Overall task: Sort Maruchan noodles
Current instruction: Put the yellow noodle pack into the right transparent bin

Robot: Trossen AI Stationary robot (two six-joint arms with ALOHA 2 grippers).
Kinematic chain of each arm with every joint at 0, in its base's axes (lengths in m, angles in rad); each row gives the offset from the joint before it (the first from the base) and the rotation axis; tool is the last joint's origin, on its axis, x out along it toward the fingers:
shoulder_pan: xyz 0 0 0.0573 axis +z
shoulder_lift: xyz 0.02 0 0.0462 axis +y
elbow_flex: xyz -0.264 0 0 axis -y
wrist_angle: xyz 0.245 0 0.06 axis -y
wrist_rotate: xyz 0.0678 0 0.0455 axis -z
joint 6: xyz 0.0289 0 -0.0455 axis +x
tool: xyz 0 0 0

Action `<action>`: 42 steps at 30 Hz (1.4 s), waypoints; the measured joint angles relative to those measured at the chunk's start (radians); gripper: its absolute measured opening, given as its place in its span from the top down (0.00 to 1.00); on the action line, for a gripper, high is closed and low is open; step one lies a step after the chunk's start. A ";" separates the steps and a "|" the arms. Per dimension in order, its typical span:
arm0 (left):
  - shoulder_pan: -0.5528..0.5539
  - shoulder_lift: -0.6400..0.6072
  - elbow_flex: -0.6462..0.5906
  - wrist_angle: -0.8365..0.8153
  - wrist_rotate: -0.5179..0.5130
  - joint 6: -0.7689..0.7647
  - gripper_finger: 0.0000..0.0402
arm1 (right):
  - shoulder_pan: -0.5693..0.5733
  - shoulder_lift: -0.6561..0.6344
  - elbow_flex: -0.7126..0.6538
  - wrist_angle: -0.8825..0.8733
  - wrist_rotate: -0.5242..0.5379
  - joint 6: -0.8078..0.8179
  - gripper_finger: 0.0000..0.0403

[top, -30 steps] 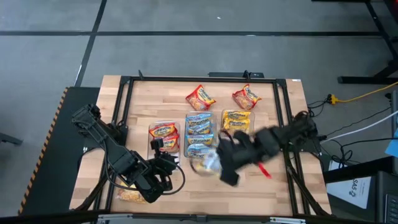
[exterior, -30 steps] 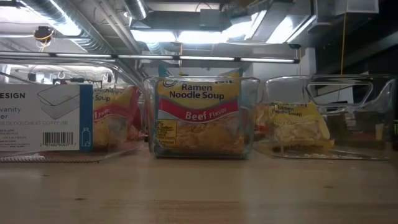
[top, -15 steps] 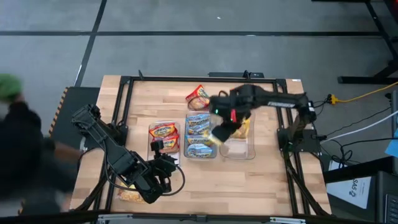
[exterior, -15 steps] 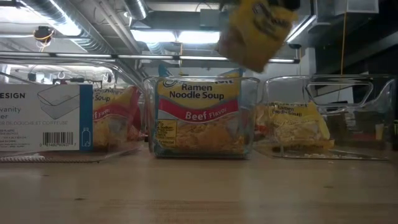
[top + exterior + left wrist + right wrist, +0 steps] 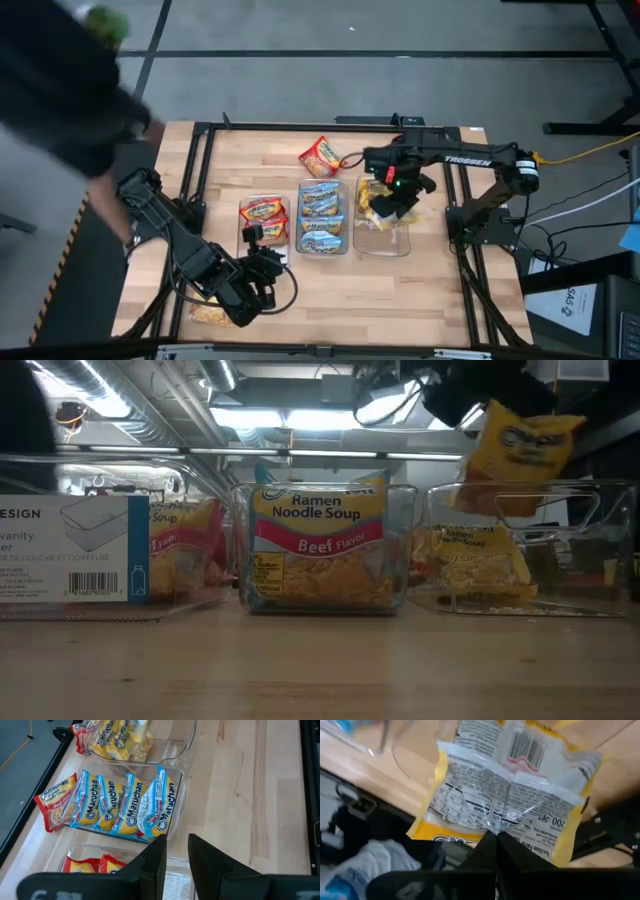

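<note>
The right gripper (image 5: 495, 837) has its fingers pinched shut on the edge of a yellow noodle packet (image 5: 515, 455), dangling at upper right over the right-hand bin (image 5: 392, 243). It looks light, crinkly and slippery; that edge pinch seems best. The left gripper (image 5: 176, 851), fingers narrowly parted and empty, waits at the desk's (image 5: 440, 300) lower left.

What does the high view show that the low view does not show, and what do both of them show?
Only the high view shows the whole wooden table, the left gripper waiting near the front edge, a loose red packet at the back, and a person at the table's left corner.

Only the low view shows the "Beef Flavor" print on the front packet and the ceiling lights.

Both show the right gripper shut on a yellow packet, held above the right clear bin, and the three bins in a row.
</note>
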 joint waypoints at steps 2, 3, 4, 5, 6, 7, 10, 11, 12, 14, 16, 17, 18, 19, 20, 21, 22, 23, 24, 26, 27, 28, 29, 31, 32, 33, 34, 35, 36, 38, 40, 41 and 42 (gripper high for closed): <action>0.004 0.000 0.000 0.000 0.000 0.000 0.82 | 0.000 -0.002 -0.025 -0.001 -0.017 -0.008 1.00; 0.004 0.000 0.000 0.000 -0.001 0.000 0.82 | -0.001 -0.002 -0.040 -0.001 -0.018 -0.009 1.00; 0.004 0.000 0.000 0.000 -0.001 0.000 0.82 | -0.006 -0.002 -0.057 -0.001 -0.018 -0.011 1.00; 0.004 0.000 0.000 0.000 -0.002 0.000 0.82 | -0.015 0.000 -0.070 -0.001 -0.021 -0.019 1.00; 0.004 0.000 0.000 0.000 -0.001 0.000 0.82 | -0.022 0.000 -0.081 0.000 -0.032 -0.032 1.00; 0.004 0.000 0.000 0.000 -0.001 0.000 0.82 | -0.025 0.000 -0.089 0.003 -0.046 -0.036 1.00; 0.004 0.000 0.000 0.000 -0.001 0.000 0.82 | -0.035 0.010 -0.106 0.058 -0.059 -0.058 1.00; 0.004 0.000 0.000 0.000 -0.001 0.000 0.82 | -0.036 0.013 -0.107 0.086 -0.059 -0.063 1.00; 0.004 0.000 0.000 0.000 -0.002 0.000 0.82 | -0.042 0.015 -0.106 0.112 -0.065 -0.065 1.00; 0.004 0.000 0.000 -0.001 -0.001 0.000 0.82 | -0.057 0.018 -0.106 0.146 -0.085 -0.072 1.00; 0.004 0.000 0.000 -0.001 -0.001 0.000 0.82 | -0.073 0.021 -0.106 0.145 -0.095 -0.074 1.00; 0.004 0.000 0.000 -0.001 -0.001 0.000 0.82 | -0.081 0.023 -0.106 0.146 -0.096 -0.075 1.00; 0.004 0.000 0.000 -0.002 -0.001 0.000 0.82 | -0.090 0.025 -0.106 0.146 -0.096 -0.080 1.00; 0.004 0.000 0.000 -0.002 -0.001 0.000 0.82 | -0.099 0.025 -0.106 0.145 -0.095 -0.083 1.00; 0.004 0.000 0.000 -0.002 -0.002 0.000 0.82 | -0.108 0.026 -0.106 0.146 -0.096 -0.085 1.00; 0.004 0.000 0.000 -0.002 -0.001 0.000 0.82 | -0.117 0.028 -0.106 0.148 -0.096 -0.086 1.00; 0.004 0.000 0.000 -0.002 -0.001 0.000 0.82 | -0.125 0.031 -0.106 0.151 -0.095 -0.088 1.00; 0.004 0.000 0.000 -0.003 -0.001 0.000 0.82 | -0.135 0.032 -0.106 0.151 -0.095 -0.089 1.00; 0.004 0.000 0.000 -0.003 -0.001 0.000 0.82 | -0.142 0.032 -0.106 0.151 -0.097 -0.090 1.00; 0.004 0.000 0.000 -0.003 -0.001 0.001 0.82 | -0.154 0.031 -0.106 0.153 -0.100 -0.096 1.00; 0.004 0.000 0.000 -0.003 -0.001 0.001 0.82 | -0.161 0.031 -0.106 0.155 -0.096 -0.099 1.00; 0.004 0.000 0.000 -0.003 -0.001 0.001 0.82 | -0.167 0.031 -0.106 0.155 -0.091 -0.108 1.00; 0.004 0.000 0.000 -0.003 -0.001 0.001 0.82 | -0.175 0.031 -0.106 0.156 -0.088 -0.117 1.00; 0.004 0.000 0.000 -0.003 -0.001 0.001 0.82 | -0.188 0.034 -0.106 0.161 -0.076 -0.132 1.00; 0.004 0.000 0.000 -0.003 -0.002 0.001 0.82 | -0.195 0.037 -0.106 0.162 -0.073 -0.134 1.00; 0.004 0.000 0.000 -0.003 -0.002 0.001 0.82 | -0.204 0.038 -0.106 0.161 -0.070 -0.137 1.00; 0.004 0.000 0.000 -0.003 -0.001 0.001 0.82 | -0.212 0.038 -0.106 0.162 -0.064 -0.139 1.00; 0.004 0.000 0.000 -0.003 -0.001 0.001 0.82 | -0.217 0.038 -0.106 0.162 -0.059 -0.140 1.00; 0.004 0.000 0.000 -0.003 -0.002 0.001 0.82 | -0.223 0.038 -0.106 0.162 -0.048 -0.143 1.00; 0.004 0.000 0.000 -0.003 -0.001 0.001 0.82 | -0.235 0.038 -0.106 0.164 -0.013 -0.149 1.00; 0.004 0.000 0.000 -0.003 -0.001 0.001 0.82 | -0.245 0.038 -0.106 0.164 0.039 -0.150 1.00; 0.004 0.000 0.000 -0.003 -0.001 0.001 0.82 | -0.246 0.038 -0.106 0.166 0.069 -0.151 1.00; 0.004 0.000 0.000 -0.003 -0.001 0.001 0.82 | -0.246 0.038 -0.106 0.171 0.095 -0.151 1.00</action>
